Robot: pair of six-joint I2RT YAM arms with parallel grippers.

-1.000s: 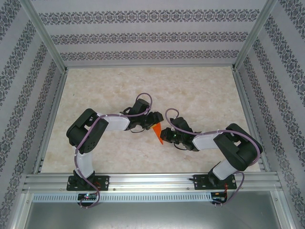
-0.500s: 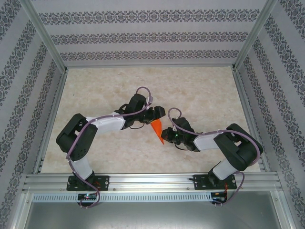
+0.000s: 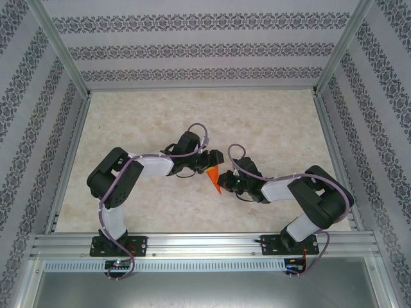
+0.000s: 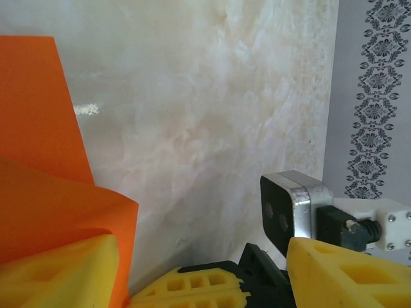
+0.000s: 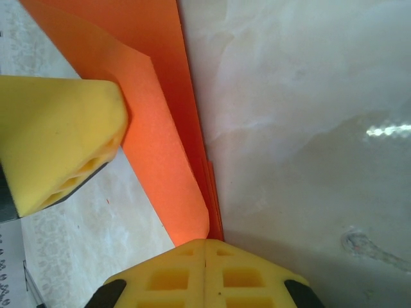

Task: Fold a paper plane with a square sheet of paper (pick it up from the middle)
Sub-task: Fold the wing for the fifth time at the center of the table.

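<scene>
Broadly, a pale marbled beige table (image 3: 276, 122) spreads across the walled cell, and the two white-and-black arms bend inward over its near half. The left arm (image 3: 151, 167) and the right arm (image 3: 282, 189) bring their tools close together near the table's middle.

Between them sits the paper plane (image 3: 212, 178), a narrow, pointed dart of thin bright orange paper. From above, its wide end lies toward the left gripper (image 3: 214, 159) and its point runs toward the near edge, beside the right gripper (image 3: 226, 182).

From the right wrist, the right gripper (image 5: 205, 247) has its two yellow fingers pressed flat together. The layered orange paper (image 5: 160, 154) narrows straight into their seam, so this tool pinches the plane at that end. The paper rises away from the pinch as several stacked layers, with one shorter flap lying on top.

From the left wrist, the left gripper (image 4: 202, 247) stands spread, a wide stretch of bare table between its yellow fingers (image 4: 64, 269). One finger lies against a curled flap of the orange paper (image 4: 38, 128). The right wrist view shows that same yellow fingertip (image 5: 58, 135) resting on the top flap. The other finger is well apart from the paper, near the right arm's small silver-edged camera box (image 4: 292, 205).
</scene>
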